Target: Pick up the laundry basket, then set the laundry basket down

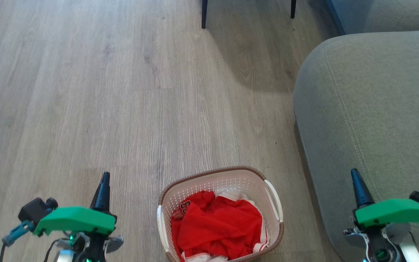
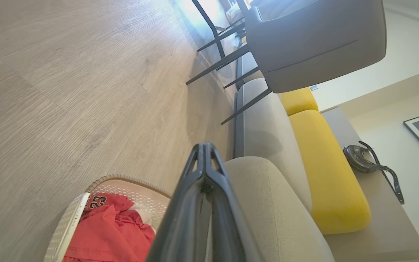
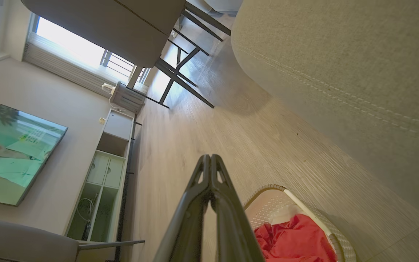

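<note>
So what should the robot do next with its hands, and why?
The left hand and right hand are shut and hang apart from the laundry basket, which sits on the floor between them. So the next move is probably to lower both toward its white side handles, opening on the way.

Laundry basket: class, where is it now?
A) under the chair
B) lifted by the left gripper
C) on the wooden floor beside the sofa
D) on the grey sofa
C: the laundry basket stands on the floor beside the sofa, with the left gripper and right gripper apart from it.
</note>
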You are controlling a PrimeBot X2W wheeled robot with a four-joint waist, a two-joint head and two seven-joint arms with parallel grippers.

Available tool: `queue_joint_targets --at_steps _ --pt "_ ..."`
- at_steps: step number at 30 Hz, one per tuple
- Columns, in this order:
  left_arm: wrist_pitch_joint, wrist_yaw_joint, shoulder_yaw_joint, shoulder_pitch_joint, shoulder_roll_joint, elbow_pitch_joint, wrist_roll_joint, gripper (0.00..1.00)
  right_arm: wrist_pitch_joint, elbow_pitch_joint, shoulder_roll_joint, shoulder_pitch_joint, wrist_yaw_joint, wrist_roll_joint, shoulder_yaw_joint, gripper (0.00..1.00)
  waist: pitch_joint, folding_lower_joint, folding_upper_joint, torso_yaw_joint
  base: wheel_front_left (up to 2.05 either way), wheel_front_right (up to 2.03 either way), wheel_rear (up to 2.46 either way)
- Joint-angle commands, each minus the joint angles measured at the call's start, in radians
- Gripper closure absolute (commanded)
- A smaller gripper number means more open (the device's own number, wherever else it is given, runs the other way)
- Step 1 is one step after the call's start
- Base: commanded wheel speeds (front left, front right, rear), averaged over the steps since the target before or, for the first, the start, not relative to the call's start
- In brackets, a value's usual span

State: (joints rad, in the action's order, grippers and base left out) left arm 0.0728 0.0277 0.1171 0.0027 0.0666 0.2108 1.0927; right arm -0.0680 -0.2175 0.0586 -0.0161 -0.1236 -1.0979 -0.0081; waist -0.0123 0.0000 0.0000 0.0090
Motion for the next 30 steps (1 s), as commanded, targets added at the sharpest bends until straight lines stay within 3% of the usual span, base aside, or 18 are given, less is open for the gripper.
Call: queue_joint_targets --at_steps 1,30 --pt "-0.006 0.010 -0.033 -0.058 0.017 -0.027 0.026 1.00 0.009 0.025 0.017 -0.056 -0.004 -0.027 0.001 1.00 0.000 0.0000 0.0000 0.000 0.00 0.00 0.00" --pt "-0.091 0.065 -0.124 -0.087 0.016 0.008 0.337 1.00 0.094 -0.005 0.017 -0.075 -0.006 -0.330 -0.041 1.00 0.005 0.0000 0.0000 -0.005 0.00 0.00 0.00"
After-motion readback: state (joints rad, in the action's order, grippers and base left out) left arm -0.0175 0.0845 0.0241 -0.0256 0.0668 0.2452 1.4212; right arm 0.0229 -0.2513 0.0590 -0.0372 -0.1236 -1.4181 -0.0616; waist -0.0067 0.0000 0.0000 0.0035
